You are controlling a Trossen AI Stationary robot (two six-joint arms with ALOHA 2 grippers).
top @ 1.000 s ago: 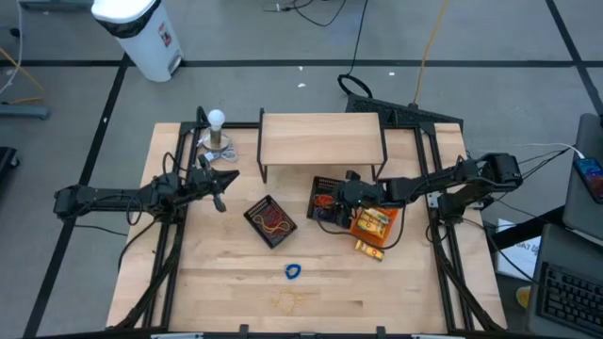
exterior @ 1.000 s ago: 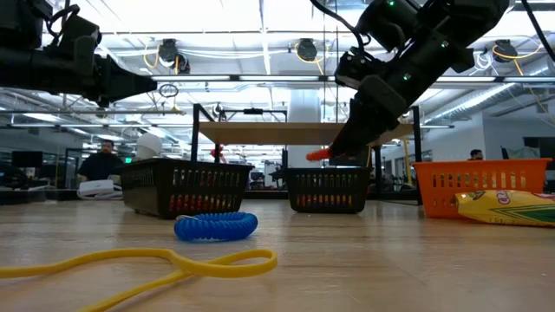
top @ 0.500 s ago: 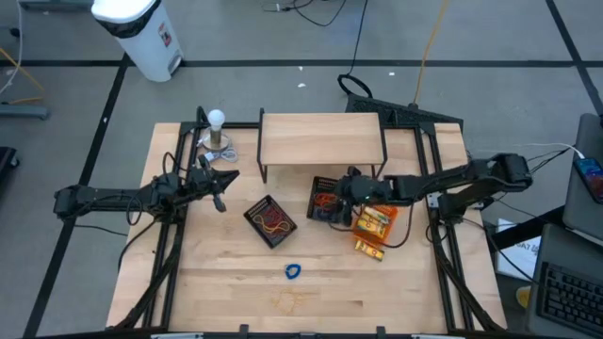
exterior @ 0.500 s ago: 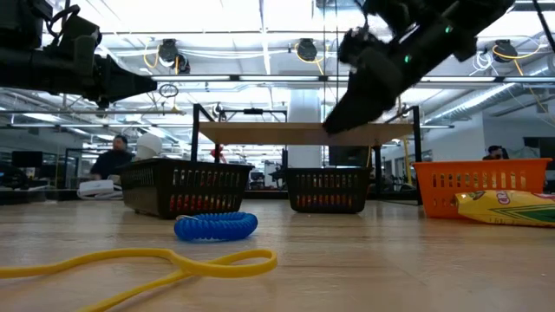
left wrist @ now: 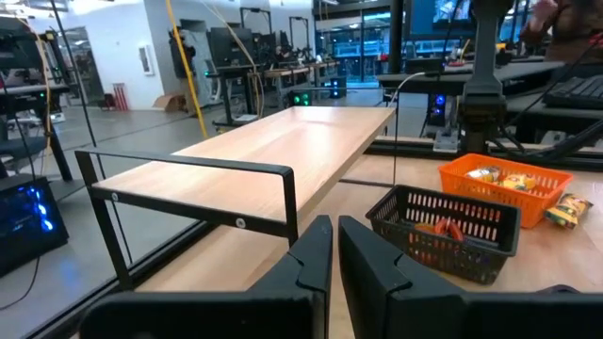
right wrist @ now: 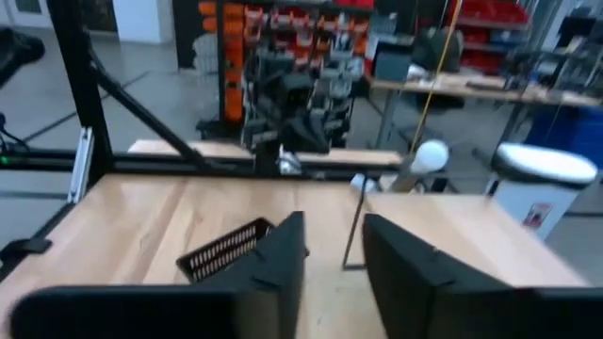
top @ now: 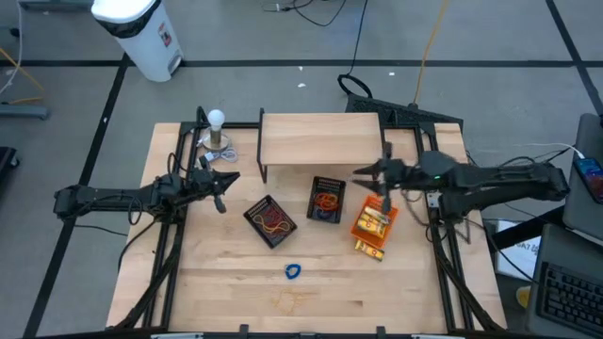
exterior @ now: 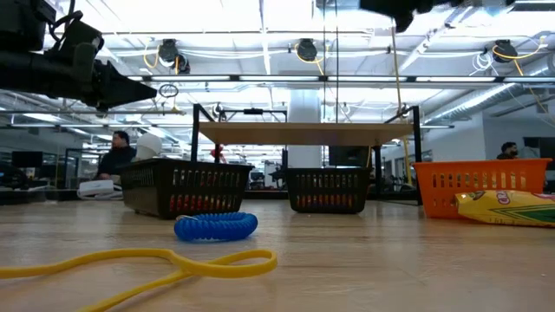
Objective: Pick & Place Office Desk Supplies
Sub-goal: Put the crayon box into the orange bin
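Note:
Red and orange rubber bands lie in two black mesh trays (top: 270, 219) (top: 327, 199). A blue coiled band (top: 293, 272) (exterior: 216, 226) and a thin yellow band (top: 287, 301) (exterior: 173, 260) lie on the near part of the table. Yellow packets fill the orange tray (top: 374, 222), and one packet (top: 369, 249) (exterior: 507, 208) lies on the table beside it. My right gripper (top: 365, 177) (right wrist: 332, 235) hovers open and empty, high above the gap between the middle black tray and the orange tray. My left gripper (top: 224, 186) (left wrist: 335, 240) waits shut, in the air left of the trays.
A wooden shelf on black legs (top: 320, 139) stands at the far middle of the table. A white ball on a small stand (top: 217, 132) sits at the far left. Bare wood runs along the near edge around the blue and yellow bands.
My right gripper has risen from just above the middle black tray and drawn back toward the table's right edge, leaving the low view almost wholly. The orange thing at its fingertips a second ago no longer shows there.

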